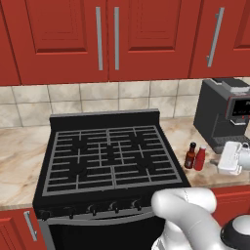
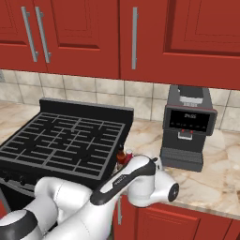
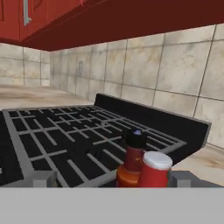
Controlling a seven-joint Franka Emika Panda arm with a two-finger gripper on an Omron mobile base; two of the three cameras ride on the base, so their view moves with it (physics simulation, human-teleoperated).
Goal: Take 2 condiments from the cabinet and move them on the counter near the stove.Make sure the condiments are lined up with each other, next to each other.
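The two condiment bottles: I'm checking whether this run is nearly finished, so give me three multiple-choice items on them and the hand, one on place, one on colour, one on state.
1. Where do the two bottles stand?
A. On the counter just right of the stove, next to each other
B. On the stove grates
C. On top of the coffee machine

2. What colour is the cap of the dark brown bottle?
A. White
B. Black
C. Green

3. How is the hand?
A. Shut on the red bottle
B. Shut on the brown bottle
C. Open, holding nothing

Answers:
1 A: both bottles stand upright on the marble slab between stove and coffee machine.
2 B: the hand view shows a black cap; the red bottle has the pale one.
3 C: both bottles stand free in front of the hand.
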